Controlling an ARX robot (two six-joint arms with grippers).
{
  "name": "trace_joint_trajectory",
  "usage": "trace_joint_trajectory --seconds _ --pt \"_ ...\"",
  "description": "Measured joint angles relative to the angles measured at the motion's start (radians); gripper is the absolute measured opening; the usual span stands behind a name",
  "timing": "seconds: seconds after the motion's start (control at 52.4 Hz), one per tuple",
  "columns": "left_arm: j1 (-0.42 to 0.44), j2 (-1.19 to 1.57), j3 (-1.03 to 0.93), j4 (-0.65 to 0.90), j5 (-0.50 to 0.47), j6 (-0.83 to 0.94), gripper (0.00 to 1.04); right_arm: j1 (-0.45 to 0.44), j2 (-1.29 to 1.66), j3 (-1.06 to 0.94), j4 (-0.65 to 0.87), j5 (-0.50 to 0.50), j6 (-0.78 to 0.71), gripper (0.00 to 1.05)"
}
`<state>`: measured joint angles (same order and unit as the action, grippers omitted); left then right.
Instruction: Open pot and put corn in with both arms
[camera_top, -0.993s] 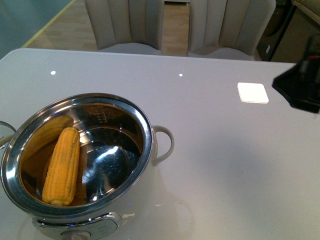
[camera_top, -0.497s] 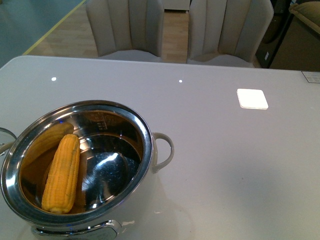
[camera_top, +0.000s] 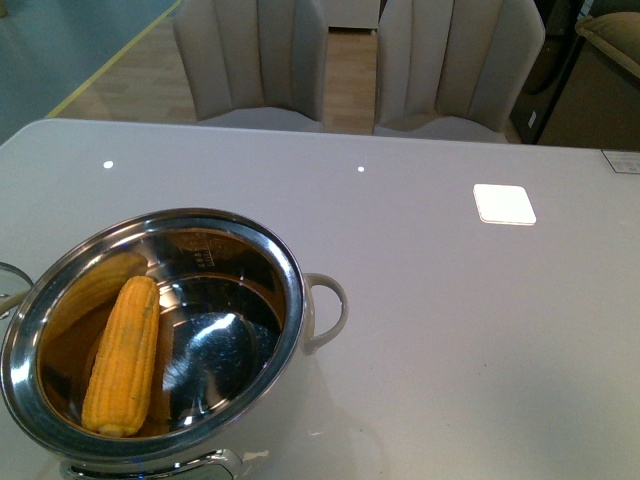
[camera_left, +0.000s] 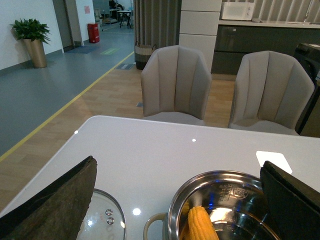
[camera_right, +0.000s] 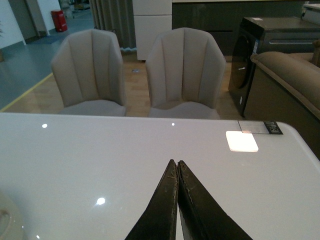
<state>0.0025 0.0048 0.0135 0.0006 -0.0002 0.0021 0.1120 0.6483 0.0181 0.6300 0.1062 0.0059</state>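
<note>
So: one pot, round, polished steel with a mirror-bright inside, stands uncovered at the near left of the glossy pale worktop. One corn cob lies inside it, yellow and bumpy with rows of kernels, leaning along the left wall, its reflection beside it. One pale loop handle shows fully on the pot's right side. One glass lid lies flat on the worktop just beside the pot, on its left. One small white square of reflected ceiling light shows well apart, far right. Two padded grey chairs stand behind the worktop. My left hand is spread wide apart, holding nothing, its flat dark fingers framing the pot. My right hand is pressed together, tips meeting, empty.
</note>
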Motion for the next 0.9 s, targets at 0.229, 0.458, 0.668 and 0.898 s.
trace_joint_trajectory --seconds 0.229,0.458,0.668,0.898 --pt "0.0 0.0 0.0 0.0 0.0 0.0 0.98 -0.106 -0.145 -0.001 -0.134 -0.103 0.0 0.02" --pt "0.0 0.0 0.0 0.0 0.0 0.0 0.98 -0.108 -0.27 -0.001 -0.252 -0.103 0.0 0.02" --pt "0.0 0.0 0.0 0.0 0.0 0.0 0.98 -0.108 -0.348 -0.001 -0.328 -0.104 0.0 0.02" --pt "0.0 0.0 0.0 0.0 0.0 0.0 0.98 -0.108 -0.418 -0.001 -0.399 -0.104 0.0 0.02"
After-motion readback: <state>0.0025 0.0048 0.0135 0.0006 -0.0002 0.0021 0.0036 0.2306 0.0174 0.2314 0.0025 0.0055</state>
